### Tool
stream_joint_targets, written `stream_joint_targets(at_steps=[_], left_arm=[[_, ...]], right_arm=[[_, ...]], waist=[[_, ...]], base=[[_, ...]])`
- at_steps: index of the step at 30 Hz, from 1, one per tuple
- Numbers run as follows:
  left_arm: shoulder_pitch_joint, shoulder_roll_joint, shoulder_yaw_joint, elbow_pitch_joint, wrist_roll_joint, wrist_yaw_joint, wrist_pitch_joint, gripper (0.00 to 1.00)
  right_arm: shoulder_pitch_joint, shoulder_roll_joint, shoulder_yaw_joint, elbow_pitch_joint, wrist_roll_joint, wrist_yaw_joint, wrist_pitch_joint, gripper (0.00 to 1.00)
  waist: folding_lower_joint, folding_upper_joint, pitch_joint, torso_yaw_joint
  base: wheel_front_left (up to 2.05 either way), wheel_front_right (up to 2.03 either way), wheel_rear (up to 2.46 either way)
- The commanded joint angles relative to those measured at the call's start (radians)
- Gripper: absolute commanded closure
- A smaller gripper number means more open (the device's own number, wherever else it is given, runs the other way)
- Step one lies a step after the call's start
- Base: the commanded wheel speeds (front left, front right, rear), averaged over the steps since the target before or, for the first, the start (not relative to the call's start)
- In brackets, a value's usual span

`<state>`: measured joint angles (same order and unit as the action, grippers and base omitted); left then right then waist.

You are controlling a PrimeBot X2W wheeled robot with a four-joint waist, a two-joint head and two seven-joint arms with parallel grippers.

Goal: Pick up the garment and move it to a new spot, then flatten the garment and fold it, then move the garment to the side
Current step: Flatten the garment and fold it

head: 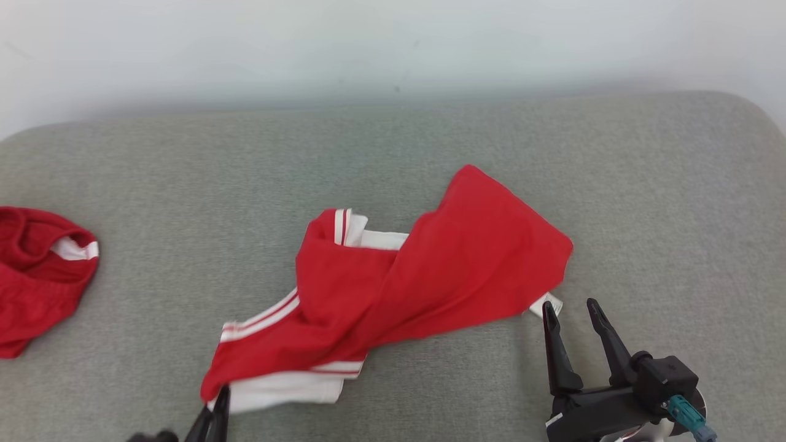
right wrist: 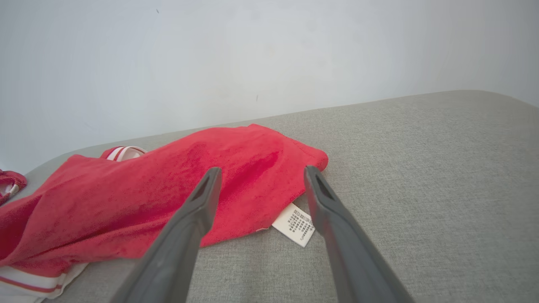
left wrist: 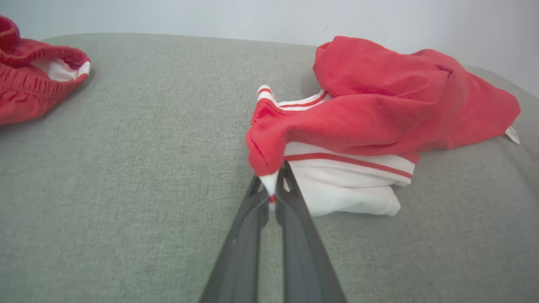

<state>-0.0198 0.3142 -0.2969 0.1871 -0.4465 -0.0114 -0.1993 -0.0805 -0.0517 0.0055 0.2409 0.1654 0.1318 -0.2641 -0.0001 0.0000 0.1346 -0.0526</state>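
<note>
Left gripper (left wrist: pixel 271 189): is pinching fully closed on a small white-and-red corner of the garment (head: pixel 393 288), right at its fingertips.
Right gripper (right wrist: pixel 262 170): is hovering with its jaws wide apart, gripping nothing.
Garment position: is lying crumpled on the cushion (head: pixel 430 135), stretching from the left gripper's tips across to just ahead of the right gripper's tips.
Tag (right wrist: pixel 294 223): is sticking out from the hem, just in front of the right gripper and between its fingers.
Second garment (head: pixel 37 270): is sitting bunched well off to the left gripper's left, apart from the work.
Risk, slipping: the left gripper is holding only a thin bit of cloth, so a lift is likely pulling it free.
Risk, wrong grab: the right gripper is lining up near the tag and may be closing on the tag alone.
Risk, bunching: the layers are overlapping, so one-sided lifting is probably twisting them further.
Fabric: soft, fuzzy red knit with white panels and thin red-and-white stripes, folding in loose ridges.
Cushion: grey woven upholstery, flat, with rounded corners.
Fingers: long, dark, tapering, matte.
</note>
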Motion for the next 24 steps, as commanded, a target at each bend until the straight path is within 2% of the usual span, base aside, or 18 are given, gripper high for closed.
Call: stream_joint_targets(at_steps=[1,8,9,10,11,12,17,21,24], left_arm=[[0.052,-0.003,0.011,-0.012,-0.025,0.014,0.0,1.0],[0.11,-0.009,0.021,0.008,-0.053,0.022,-0.012,1.0],[0.103,-0.011,0.024,0.008,-0.051,0.024,-0.018,0.87],[0.103,-0.011,0.024,0.008,-0.051,0.024,-0.018,0.87],[0.095,-0.013,0.027,0.006,-0.048,0.027,-0.024,0.22],[0.087,-0.013,0.029,0.004,-0.044,0.029,-0.031,0.0],[0.067,-0.007,0.041,-0.025,-0.022,0.033,-0.051,0.0],[0.061,-0.014,0.086,-0.096,-0.012,0.042,-0.063,0.0],[0.03,0.004,0.099,-0.115,0.016,0.04,-0.066,0.0]], right_arm=[[0.005,0.003,0.003,0.003,-0.008,-0.002,-0.001,0.0],[0.014,0.003,0.0,0.011,-0.012,-0.002,-0.001,0.0],[0.015,0.003,-0.002,0.011,-0.011,-0.002,-0.001,0.0],[0.015,0.003,-0.002,0.011,-0.011,-0.002,-0.001,0.0],[0.016,0.003,-0.004,0.012,-0.011,-0.002,-0.001,0.0],[0.017,0.003,-0.006,0.012,-0.013,-0.002,-0.001,0.0],[0.018,0.003,-0.008,0.014,-0.007,-0.002,-0.001,0.0],[0.021,0.003,-0.009,0.014,-0.001,-0.002,-0.001,0.0],[0.011,0.003,-0.001,0.017,0.001,-0.002,-0.001,0.0]], waist=[[0.0001,0.0,-0.024,0.035],[0.0001,0.0,-0.033,0.038],[0.0001,0.0,-0.034,0.039],[0.0001,0.0,-0.034,0.039],[0.0001,0.0,-0.036,0.04],[0.0001,0.0,-0.038,0.04],[0.0001,0.0,-0.045,0.043],[0.0001,0.0,-0.047,0.044],[0.0001,0.0,-0.045,0.031]], base=[[0.0,0.0,0.0],[0.0,0.0,0.0],[0.0,0.0,0.0],[0.0,0.0,0.0],[0.0,0.0,0.0],[0.0,0.0,0.0],[0.0,0.0,0.0],[0.0,0.0,0.0],[0.0,0.0,0.0]])
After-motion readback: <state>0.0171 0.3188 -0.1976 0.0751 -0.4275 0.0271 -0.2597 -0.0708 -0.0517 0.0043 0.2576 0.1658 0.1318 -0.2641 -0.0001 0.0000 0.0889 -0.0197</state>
